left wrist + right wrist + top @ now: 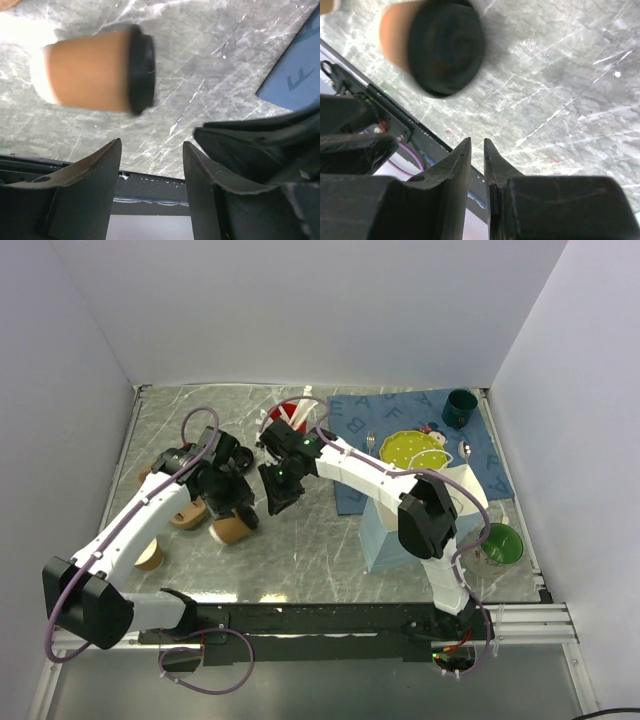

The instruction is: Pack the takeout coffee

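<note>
Left gripper (151,165) stands open and empty; the takeout coffee (95,70) lies on its side on the table (225,60), toward eleven o'clock of it. Right gripper (477,160) is nearly closed, holding nothing.

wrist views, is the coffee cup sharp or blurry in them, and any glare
Left wrist view: the cup is smeared at its edges, and a white glare patch washes out the table at the upper left. Right wrist view: the cup's lid is a soft dark blob, while the table's marble veins stay fairly crisp. Top view: evenly lit, the cup small but sharp.
</note>
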You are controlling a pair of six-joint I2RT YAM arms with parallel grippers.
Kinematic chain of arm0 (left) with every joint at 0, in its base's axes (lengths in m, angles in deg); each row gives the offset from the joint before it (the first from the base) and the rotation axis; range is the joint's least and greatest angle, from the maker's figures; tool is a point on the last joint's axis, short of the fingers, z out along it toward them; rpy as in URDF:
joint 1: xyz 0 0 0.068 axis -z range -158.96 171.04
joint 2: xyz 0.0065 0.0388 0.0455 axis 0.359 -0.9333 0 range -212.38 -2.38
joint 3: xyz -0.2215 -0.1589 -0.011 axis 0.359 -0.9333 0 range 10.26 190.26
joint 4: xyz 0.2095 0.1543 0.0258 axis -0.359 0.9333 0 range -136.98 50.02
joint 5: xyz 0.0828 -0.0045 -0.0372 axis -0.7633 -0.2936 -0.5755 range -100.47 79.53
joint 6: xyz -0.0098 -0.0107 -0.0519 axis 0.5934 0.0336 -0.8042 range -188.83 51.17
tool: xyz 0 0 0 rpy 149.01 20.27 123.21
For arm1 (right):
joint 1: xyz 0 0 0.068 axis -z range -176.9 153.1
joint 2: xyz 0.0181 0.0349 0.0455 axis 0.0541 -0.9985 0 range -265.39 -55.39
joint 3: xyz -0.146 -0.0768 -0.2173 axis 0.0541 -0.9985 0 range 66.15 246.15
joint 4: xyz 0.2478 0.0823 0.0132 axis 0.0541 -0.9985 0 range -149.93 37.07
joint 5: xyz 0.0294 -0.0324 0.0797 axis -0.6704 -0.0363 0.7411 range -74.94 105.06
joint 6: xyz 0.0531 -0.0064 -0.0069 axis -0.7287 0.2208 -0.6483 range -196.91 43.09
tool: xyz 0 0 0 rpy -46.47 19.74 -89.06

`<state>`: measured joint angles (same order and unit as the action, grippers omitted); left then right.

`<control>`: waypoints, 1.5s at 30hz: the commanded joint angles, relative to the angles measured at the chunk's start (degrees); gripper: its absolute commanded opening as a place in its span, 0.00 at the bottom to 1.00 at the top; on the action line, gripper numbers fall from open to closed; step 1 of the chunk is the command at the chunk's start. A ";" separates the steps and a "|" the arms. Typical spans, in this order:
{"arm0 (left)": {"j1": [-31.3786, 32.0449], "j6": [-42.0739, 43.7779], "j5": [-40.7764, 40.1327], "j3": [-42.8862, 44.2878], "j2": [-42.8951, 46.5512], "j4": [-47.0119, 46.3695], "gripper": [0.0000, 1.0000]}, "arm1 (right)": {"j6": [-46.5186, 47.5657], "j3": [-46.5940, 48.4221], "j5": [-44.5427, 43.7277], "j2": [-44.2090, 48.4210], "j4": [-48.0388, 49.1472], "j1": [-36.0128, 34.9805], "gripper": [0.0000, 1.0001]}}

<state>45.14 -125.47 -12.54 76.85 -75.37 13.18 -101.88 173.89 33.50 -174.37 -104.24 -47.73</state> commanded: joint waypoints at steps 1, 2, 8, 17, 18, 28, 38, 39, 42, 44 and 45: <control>0.16 0.13 -2.59 -0.57 1.01 2.33 0.59 | 0.01 5.45 0.28 1.29 -2.30 0.64 0.24; 0.07 0.22 -2.85 -1.10 0.83 2.33 0.59 | 0.10 5.81 0.46 1.55 -2.39 0.64 0.24; -0.63 0.92 -8.03 -1.29 -0.04 4.07 0.61 | 0.01 6.17 -2.26 3.92 -2.83 0.82 0.25; -2.83 3.91 -17.43 0.12 -4.87 2.59 0.70 | 0.98 3.27 -4.19 9.64 -1.07 0.82 0.25; -3.44 3.99 -17.71 0.82 -6.18 3.29 0.70 | 1.24 3.09 -4.46 10.25 -1.07 0.82 0.25; -3.79 3.56 -19.12 7.94 -18.32 2.60 0.70 | 5.02 0.63 -6.39 17.19 -1.16 0.82 0.25; -3.09 0.31 -14.29 4.79 -18.33 1.89 0.65 | 7.92 0.10 -7.01 19.04 -1.07 2.22 0.25; -2.92 0.22 -13.85 3.82 -17.72 1.11 0.65 | 8.18 -0.42 -6.84 19.13 -0.90 2.40 0.25; -2.39 -0.57 -12.09 2.68 -17.80 0.75 0.65 | 8.18 -1.13 -6.22 19.75 -0.20 3.45 0.25; -1.86 -0.84 -12.08 2.50 -18.15 0.75 0.63 | 8.19 -1.22 -6.13 19.75 -0.02 3.89 0.25; -1.77 -0.75 -12.43 2.58 -18.50 0.83 0.60 | 8.18 -1.22 -6.31 19.75 -0.02 3.81 0.25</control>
<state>42.43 -124.47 -26.24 79.71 -94.78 14.66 -94.76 172.95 27.56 -158.33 -105.81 -44.80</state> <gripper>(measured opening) 0.633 0.249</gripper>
